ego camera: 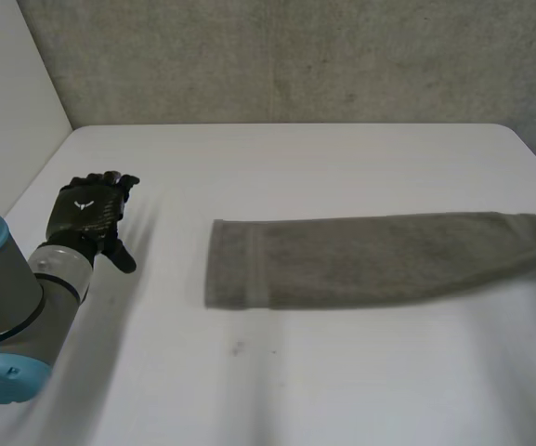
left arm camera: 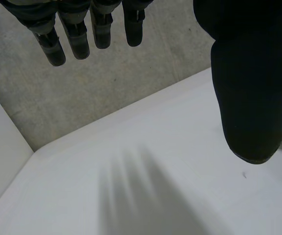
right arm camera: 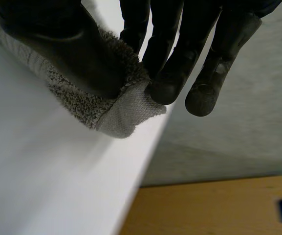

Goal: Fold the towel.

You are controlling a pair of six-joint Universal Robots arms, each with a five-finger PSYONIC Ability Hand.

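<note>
While the right hand (right arm camera: 77, 49) pinches the towel (ego camera: 370, 255) end, the left hand (ego camera: 86, 214) hangs open, apart.

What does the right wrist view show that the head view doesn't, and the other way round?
Right wrist view: the right hand pinching a towel corner between thumb and fingers, by the table's edge, with a brown surface beyond. Head view: the towel's length, a long strip across the table, and the open left hand apart from its free end. Both: the towel and the white table.
</note>
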